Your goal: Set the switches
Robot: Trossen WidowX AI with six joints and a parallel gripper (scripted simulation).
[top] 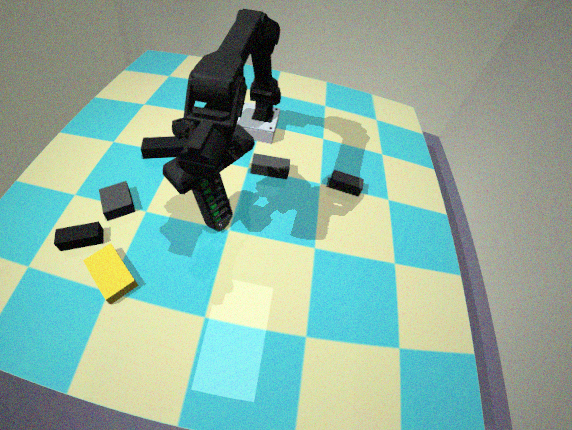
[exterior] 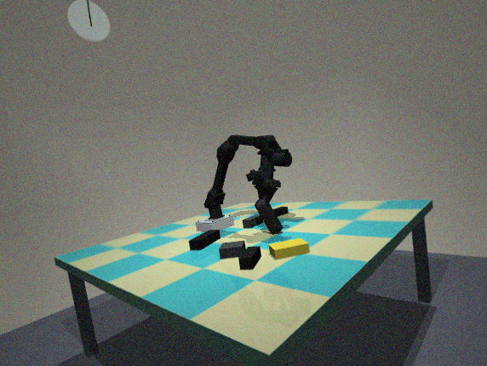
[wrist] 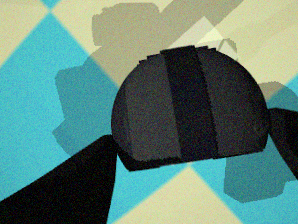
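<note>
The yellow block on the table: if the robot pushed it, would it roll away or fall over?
The yellow block probably wouldn't roll, since its faces look flat. It likely wouldn't tip easily either, because it lies low on a wide side. It would more likely just slide.

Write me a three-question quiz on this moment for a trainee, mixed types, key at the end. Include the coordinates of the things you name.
1. True or false: the controller unit [top: 218, 210] [exterior: 269, 218] [wrist: 150, 120] sits flat on its base on the bench.
2. The arm's base plate [top: 273, 131] [exterior: 203, 226] is: a) orange; b) whitish; c) green.
3. Fill in: in the wrist view, the unit lies between the two ____ of the end effector [top: 209, 167] [exterior: 266, 203] [wrist: 189, 131].

Key: 1 false; 2 b; 3 fingers.
</note>
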